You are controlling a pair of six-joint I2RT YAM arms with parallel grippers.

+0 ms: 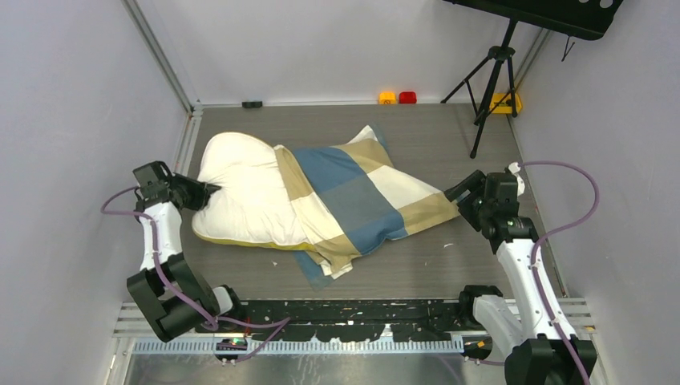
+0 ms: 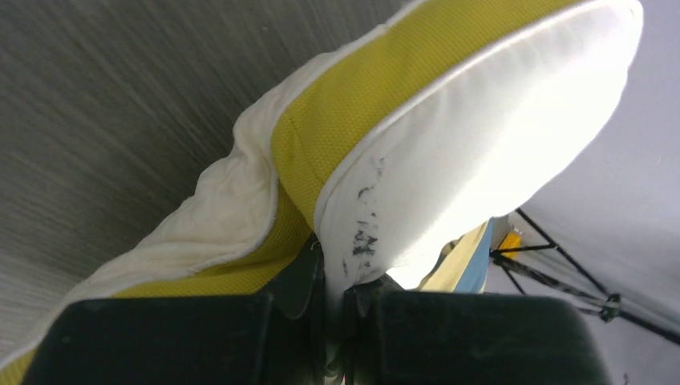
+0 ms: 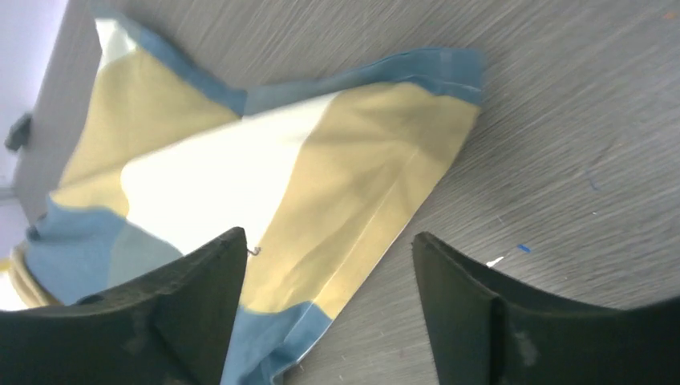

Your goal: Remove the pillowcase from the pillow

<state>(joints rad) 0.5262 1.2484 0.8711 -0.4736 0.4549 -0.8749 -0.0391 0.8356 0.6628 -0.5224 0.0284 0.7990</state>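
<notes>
With my left jaws pinching the pillow (image 2: pixel 481 136), my right jaws, spread above the pillowcase (image 3: pixel 321 176), could miss its flat corner.

I read the pillow (image 1: pixel 240 180) as cream-white, with a yellow mesh band along its edge, white piping and black smudges on the plain white face. The pillowcase (image 1: pixel 361 196) over one end of the pillow has big checked blocks of blue, tan and white. The table (image 1: pixel 449 136) under the pillow is grey with a streaky grain. Beyond the pillow sit an orange block (image 1: pixel 387 98) and a red block (image 1: pixel 408 97). The left gripper (image 2: pixel 333 297) and right gripper (image 3: pixel 329 273) are black.
</notes>
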